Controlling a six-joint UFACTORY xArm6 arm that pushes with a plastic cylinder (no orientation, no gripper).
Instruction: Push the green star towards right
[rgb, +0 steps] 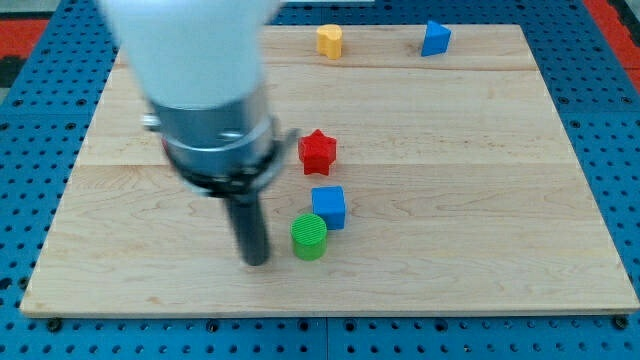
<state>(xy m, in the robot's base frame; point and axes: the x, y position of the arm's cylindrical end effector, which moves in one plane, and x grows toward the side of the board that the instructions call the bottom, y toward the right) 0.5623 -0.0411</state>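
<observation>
A green block (309, 236) lies on the wooden board (480, 200), below the middle; from here it looks round and ribbed, and no star points can be made out. My tip (257, 261) rests on the board just to the view's left of the green block, with a narrow gap between them. A blue cube (328, 206) touches the green block's upper right side. A red star (318, 151) lies above the cube. The arm's large body hides the board's upper left part.
A yellow block (329, 41) and a blue block (435, 38) lie near the board's top edge. The board sits on a blue perforated table (30, 120); its bottom edge runs just below my tip.
</observation>
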